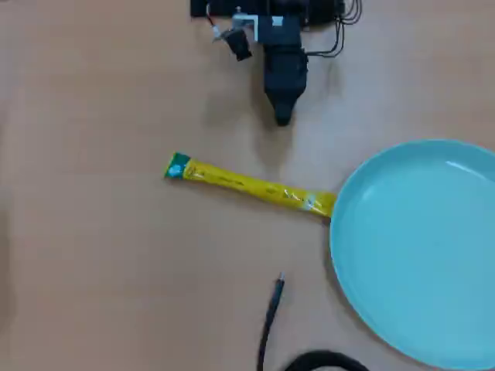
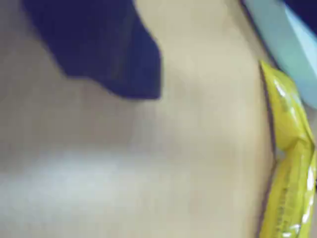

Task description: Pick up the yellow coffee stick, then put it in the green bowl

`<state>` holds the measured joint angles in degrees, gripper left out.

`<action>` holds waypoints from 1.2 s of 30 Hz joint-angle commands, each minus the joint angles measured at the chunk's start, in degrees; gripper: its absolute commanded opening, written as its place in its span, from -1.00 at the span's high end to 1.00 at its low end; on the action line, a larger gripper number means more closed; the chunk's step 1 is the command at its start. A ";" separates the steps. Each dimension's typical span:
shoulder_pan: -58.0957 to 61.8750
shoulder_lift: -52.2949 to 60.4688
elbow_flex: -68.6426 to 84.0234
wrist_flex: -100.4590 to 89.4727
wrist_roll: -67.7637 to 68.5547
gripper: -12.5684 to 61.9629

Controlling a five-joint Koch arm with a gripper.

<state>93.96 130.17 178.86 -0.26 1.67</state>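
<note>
— Looking at the overhead view, where is your gripper [image 1: 283,116]?

— I have it at twelve o'clock on the wooden table [image 1: 93,255], tip pointing toward six, over bare wood. Only one dark tip shows from above, and the wrist view gives me one blurred dark jaw at the upper left, so I cannot tell whether the jaws are apart or together. Nothing is in them.

— And the yellow coffee stick [image 1: 249,185]?

— Flat on the table just below the gripper, toward six o'clock, clear of it. Its green-logo end points to nine, the other end to three, slightly lower, touching or just meeting the rim of the green bowl [image 1: 418,247]. The bowl sits at four o'clock, partly cut by the frame edge.

— Anything else?

— A thin black cable [image 1: 271,317] at six o'clock, apart from stick and bowl.
</note>
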 commanded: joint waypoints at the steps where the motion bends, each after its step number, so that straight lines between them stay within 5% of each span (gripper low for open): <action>1: 0.26 5.80 2.11 11.69 0.09 -0.44; 24: -0.62 5.80 -2.29 13.10 -0.09 -0.45; 36: -4.48 5.71 -22.68 39.99 0.26 -0.45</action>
<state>89.38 130.17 157.76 32.08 1.67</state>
